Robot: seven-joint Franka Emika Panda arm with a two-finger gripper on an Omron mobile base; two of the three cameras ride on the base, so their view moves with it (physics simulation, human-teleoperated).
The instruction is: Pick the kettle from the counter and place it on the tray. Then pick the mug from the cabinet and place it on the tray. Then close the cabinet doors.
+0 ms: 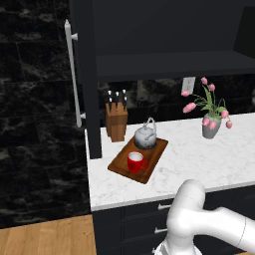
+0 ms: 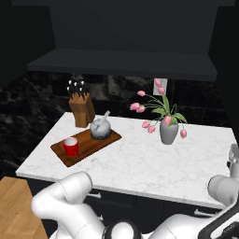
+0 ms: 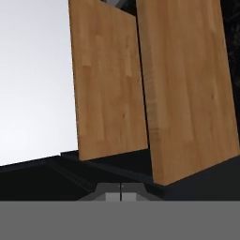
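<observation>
Marble-patterned white counter (image 1: 199, 154) runs across the scene over dark drawers, with black veined wall tile behind it and the dark cabinet (image 1: 169, 35) open above. On the left part of the counter lies the tray (image 1: 152, 157), and both movable things already sit on it: the kettle (image 1: 145, 137) at its far end, just in front of the wooden knife block (image 1: 117, 122), and the red mug (image 1: 135, 162) at its near end, apart from the kettle. A grey vase of pink tulips (image 1: 211, 117) stands well to the right. What seems left, then, is the cabinet doors; the left door (image 1: 84, 74) stands swung out at the counter's left edge, edge-on to the left base view, with its long silver bar handle (image 1: 72, 74) running vertically along it. The right door shows as a dark panel at the right edge of the right base view. These doors look stiff and hinged, likely light to swing and not fragile; a push on the flat panel near the free edge, or on the bar handle, would probably serve better than a pinch. The gripper (image 3: 120, 191) has its finger tips pressed together with nothing between them, facing pale wooden panels and a dark edge; which surfaces these are I cannot tell.
</observation>
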